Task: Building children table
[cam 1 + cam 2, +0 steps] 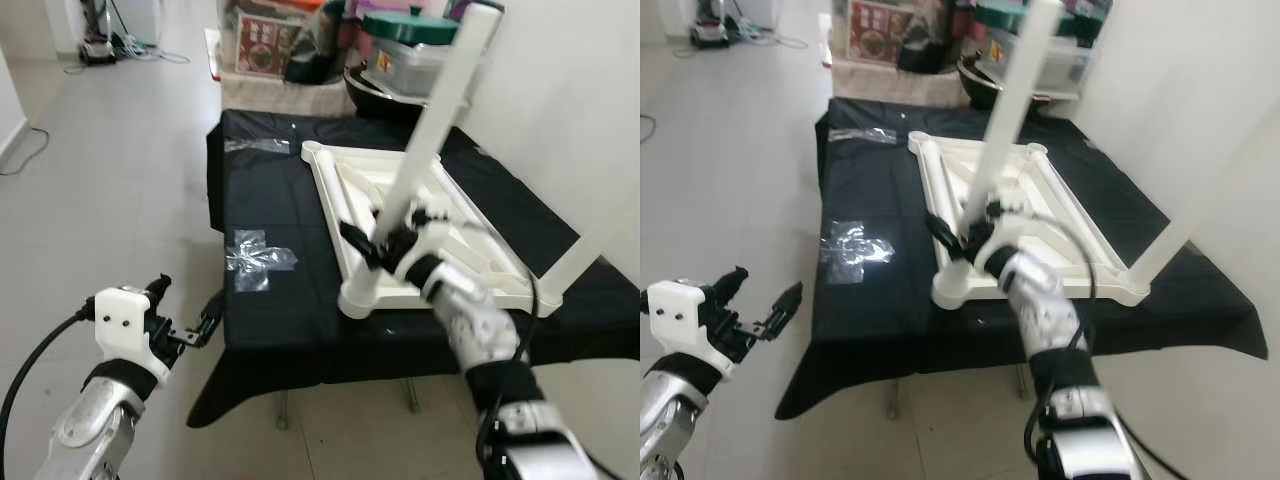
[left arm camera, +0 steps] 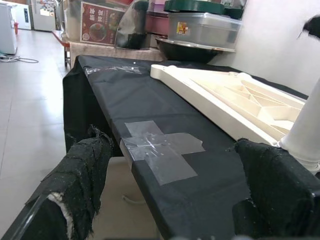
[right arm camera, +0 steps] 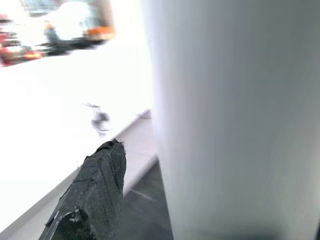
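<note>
A cream children's table top (image 1: 470, 215) lies upside down on a table draped in black cloth (image 1: 270, 190). A white leg (image 1: 440, 100) rises tilted from its near left corner socket (image 1: 358, 298). My right gripper (image 1: 385, 238) is open around this leg just above the socket; in the right wrist view one black finger (image 3: 95, 195) lies beside the leg (image 3: 235, 115). A second white leg (image 1: 600, 235) stands at the near right corner. My left gripper (image 1: 187, 300) hangs open in the air, left of the table's front corner, holding nothing.
A cross of clear tape (image 1: 255, 258) is stuck on the cloth left of the table top. Boxes, a pot and lidded containers (image 1: 410, 50) crowd the far end. A white wall (image 1: 560, 90) runs along the right. Pale floor (image 1: 110, 180) lies to the left.
</note>
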Robot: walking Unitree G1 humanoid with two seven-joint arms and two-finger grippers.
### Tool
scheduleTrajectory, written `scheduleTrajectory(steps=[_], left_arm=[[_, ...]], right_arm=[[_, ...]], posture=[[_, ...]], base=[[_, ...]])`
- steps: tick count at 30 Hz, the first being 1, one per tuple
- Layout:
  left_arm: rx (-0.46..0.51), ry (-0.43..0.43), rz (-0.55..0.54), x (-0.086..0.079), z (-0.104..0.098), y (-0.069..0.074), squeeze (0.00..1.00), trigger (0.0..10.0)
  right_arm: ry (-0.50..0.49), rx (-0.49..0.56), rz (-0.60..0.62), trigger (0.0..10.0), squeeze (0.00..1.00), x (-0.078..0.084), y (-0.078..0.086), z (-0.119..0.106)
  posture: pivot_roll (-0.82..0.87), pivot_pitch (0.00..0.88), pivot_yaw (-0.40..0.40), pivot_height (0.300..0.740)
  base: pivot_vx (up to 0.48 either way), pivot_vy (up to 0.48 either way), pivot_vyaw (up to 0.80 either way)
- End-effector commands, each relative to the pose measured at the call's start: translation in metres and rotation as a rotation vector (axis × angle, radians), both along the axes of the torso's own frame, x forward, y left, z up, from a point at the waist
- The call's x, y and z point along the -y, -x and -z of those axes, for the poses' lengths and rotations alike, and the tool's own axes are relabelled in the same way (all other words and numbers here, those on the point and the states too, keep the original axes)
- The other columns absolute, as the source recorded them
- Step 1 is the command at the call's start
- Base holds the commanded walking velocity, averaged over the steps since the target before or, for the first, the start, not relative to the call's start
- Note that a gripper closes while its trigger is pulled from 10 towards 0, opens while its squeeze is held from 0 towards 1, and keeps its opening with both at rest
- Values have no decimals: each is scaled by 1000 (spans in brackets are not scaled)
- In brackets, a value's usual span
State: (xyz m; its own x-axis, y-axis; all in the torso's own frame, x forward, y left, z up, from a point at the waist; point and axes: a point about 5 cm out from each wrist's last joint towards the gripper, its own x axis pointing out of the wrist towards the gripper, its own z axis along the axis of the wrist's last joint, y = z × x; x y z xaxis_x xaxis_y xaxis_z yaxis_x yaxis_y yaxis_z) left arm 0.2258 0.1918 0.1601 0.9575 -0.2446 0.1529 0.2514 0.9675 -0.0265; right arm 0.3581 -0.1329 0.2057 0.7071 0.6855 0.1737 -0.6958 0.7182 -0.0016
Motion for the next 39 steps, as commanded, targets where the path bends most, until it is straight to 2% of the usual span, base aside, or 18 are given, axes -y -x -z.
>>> scheduleTrajectory(steps=[1, 2, 5, 9, 11, 12, 21, 22, 24, 25, 26, 27, 29, 30, 35, 36, 38, 39], left_arm=[[-12, 4, 14, 3, 3, -1, 0, 10000], [-9, 4, 11, 2, 3, -1, 0, 10000], [-7, 4, 9, 2, 2, -1, 0, 10000], [-7, 4, 9, 2, 2, -1, 0, 10000], [-5, 3, 5, 2, 2, -1, 0, 10000], [-6, 1, 0, 1, 2, -1, 0, 10000], [-8, -1, 0, 1, 2, 0, 0, 10000], [-8, -1, 3, 1, 2, 0, 0, 10000], [-8, -1, 3, 1, 2, 0, 0, 10000], [-8, -1, 5, 1, 1, 1, 0, 10000], [-8, -1, 5, 1, 1, 1, 0, 10000], [-9, -2, 6, 1, 1, 1, 0, 10000], [-9, -2, 6, 1, 1, 1, 0, 10000], [-11, -2, 7, 0, 1, 1, 0, 10000], [-11, -3, 8, 0, 1, 0, 0, 10000], [-10, -2, 5, 1, 1, 0, 0, 10000], [-10, -2, 5, 1, 1, 0, 0, 10000], [-9, 0, 2, 1, 1, 0, 0, 10000]], right_arm=[[4, 11, -78, 10000, 0, -6, 5, -1], [99, -36, -209, 10000, 0, -8, 10, 15], [165, -78, -305, 10000, 0, -8, 15, 26], [165, -78, -305, 10000, 0, -8, 15, 26], [193, -119, -369, 9020, 0, -10, 14, 38], [180, -170, -285, 0, 0, -14, 4, 52], [192, -203, -113, 0, 0, -10, -4, 62], [134, -336, 374, 0, 0, 23, -14, 77], [134, -336, 374, 0, 0, 23, -14, 77], [133, -421, 718, 0, 0, 46, -10, 89], [133, -421, 718, 0, 0, 46, -10, 89], [140, -454, 940, 0, 0, 55, -1, 93], [140, -454, 940, 0, 0, 55, -1, 93], [153, -366, 1023, 9882, 0, 46, 8, 79], [146, -326, 950, 10000, 0, 30, 6, 74], [84, -289, 878, 10000, 718, 23, 2, 68], [84, -289, 878, 10000, 718, 23, 2, 68], [-45, -195, 626, 10000, 1000, 4, -6, 46]], posture=[[138, 0, -176, 740], [156, 0, -191, 740], [156, 0, -191, 740], [156, 0, -191, 740], [163, 0, -194, 740], [171, 0, -189, 740], [167, 0, -186, 740], [150, 0, -179, 740], [150, 0, -179, 740], [152, 0, -176, 740], [152, 0, -176, 740], [152, 0, -176, 740], [152, 0, -176, 740], [143, 0, -168, 740], [144, 0, -170, 740], [149, 0, -175, 740], [149, 0, -175, 740], [148, 0, -176, 740]], base=[[0, 0, 0], [0, 0, 0], [0, 0, 0], [0, 0, 0], [0, 0, 0], [0, 0, 0], [0, 0, 0], [0, 0, 0], [0, 0, 0], [0, 0, 0], [0, 0, 0], [0, 0, 0], [0, 0, 0], [0, 0, 0], [0, 0, 0], [0, 0, 0], [0, 0, 0], [0, 0, 0]])
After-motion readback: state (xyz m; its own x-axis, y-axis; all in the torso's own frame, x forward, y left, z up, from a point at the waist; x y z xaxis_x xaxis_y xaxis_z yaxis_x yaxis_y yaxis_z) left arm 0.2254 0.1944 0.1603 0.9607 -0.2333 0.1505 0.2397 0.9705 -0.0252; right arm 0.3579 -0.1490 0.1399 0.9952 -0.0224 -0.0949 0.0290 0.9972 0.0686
